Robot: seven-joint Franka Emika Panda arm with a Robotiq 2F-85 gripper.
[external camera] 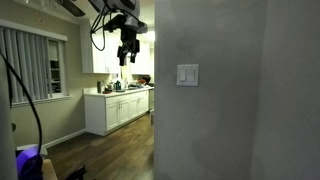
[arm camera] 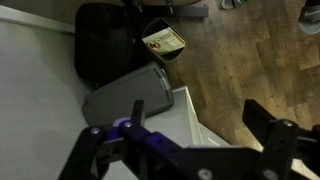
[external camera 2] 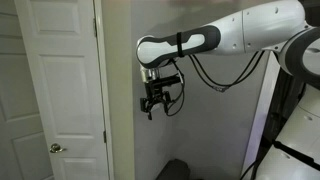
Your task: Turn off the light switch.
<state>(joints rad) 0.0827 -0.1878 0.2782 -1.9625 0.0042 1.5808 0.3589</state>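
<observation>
- Light switch (external camera: 187, 75): a pale plate on the grey wall (external camera: 235, 120) in an exterior view. It sits slightly lower in the picture than my pincer (external camera: 126, 55) and well apart from it.
- Nothing of the task looks done. The pincer hangs from the arm (external camera 2: 230, 35) pointing down and touches neither plate nor wall. By my reckoning, the whole approach and the press on the rocker are left.
- In the wrist view the pincer's fingers (arm camera: 92, 152) are spread wide apart with nothing between them. I'd judge a single firm tip would push better.
- The switch shows in only one view. I can't find it in the exterior view with the white door (external camera 2: 60, 80). The wrist camera looks down at wood floor (arm camera: 245, 70) and a black bag (arm camera: 105, 50).
- The plate is too small, and the near room too dim, for me to read which way the rocker is tipped.
- The arm is cut off at the top edge where the switch shows, and I can't gauge the depth between pincer and wall.
</observation>
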